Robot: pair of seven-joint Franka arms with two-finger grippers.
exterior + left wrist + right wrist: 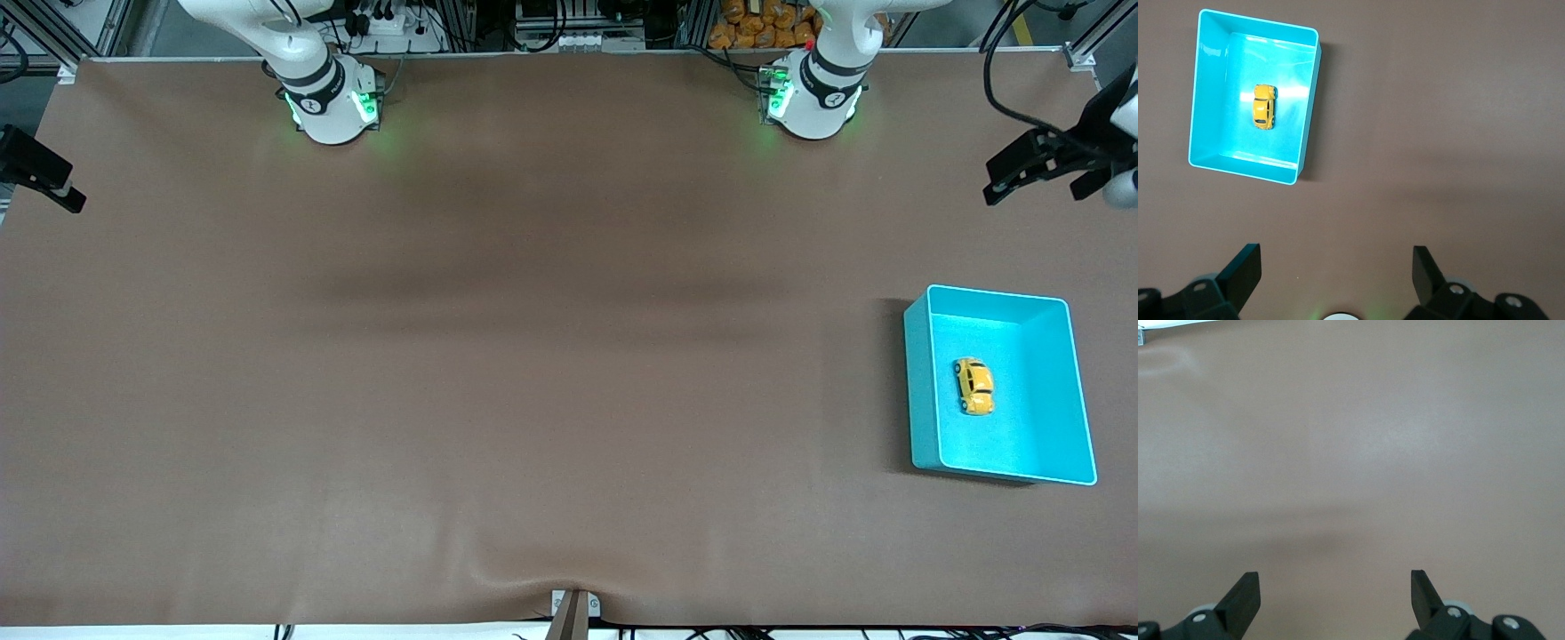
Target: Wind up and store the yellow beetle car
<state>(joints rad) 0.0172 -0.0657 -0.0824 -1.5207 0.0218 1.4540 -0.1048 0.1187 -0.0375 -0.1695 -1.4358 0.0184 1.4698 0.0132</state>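
Teal bin (925, 391) on the tabletop (498, 356), yellow beetle car (974, 386) inside.
Left gripper (1337, 273) hangs above the tabletop beside the bin, right gripper (1335, 593) waits well apart; both jaws spread, empty.

Orange-yellow beetle car (974, 386), teal bin (925, 391), brown table (533, 356).

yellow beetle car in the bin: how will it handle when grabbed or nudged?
The yellow beetle car sits on its wheels on the flat floor of the teal bin, so a nudge probably rolls it. Its tiny, rounded, glossy body may slip between jaws. Likely light and stiff.
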